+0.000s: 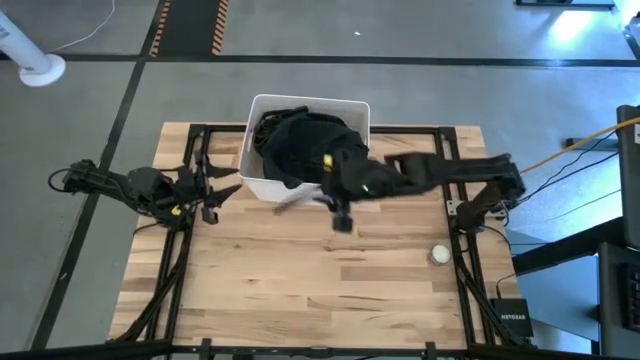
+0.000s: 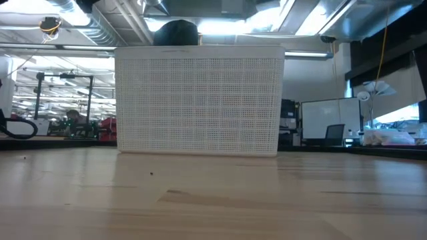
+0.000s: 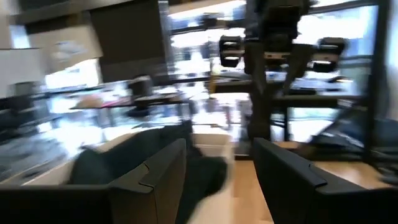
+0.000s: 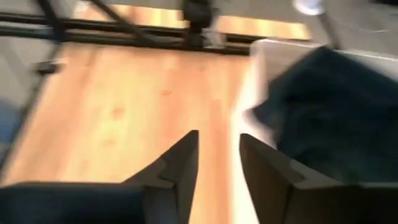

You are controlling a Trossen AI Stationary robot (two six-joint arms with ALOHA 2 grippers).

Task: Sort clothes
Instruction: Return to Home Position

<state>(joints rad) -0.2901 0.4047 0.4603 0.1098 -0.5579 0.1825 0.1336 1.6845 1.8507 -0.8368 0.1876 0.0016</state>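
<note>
A pile of black clothes (image 1: 305, 140) fills the white bin (image 1: 262, 180) at the table's far middle. In the low view its top (image 2: 177, 32) rises above the bin's wall (image 2: 200, 100). My right gripper (image 1: 305, 198) hovers just in front of the bin's near wall and points toward the table's left. In the right wrist view it (image 4: 217, 155) is open with nothing between its fingers, the clothes (image 4: 329, 106) beside it. My left gripper (image 1: 225, 192) waits at the table's left, open (image 3: 217, 180) and holding nothing.
A small white ball (image 1: 440, 254) lies on the wood near the right edge. The arms' black frames (image 1: 190, 180) stand on both sides of the bin. Bare wood (image 1: 300, 280) spreads across the near half of the table.
</note>
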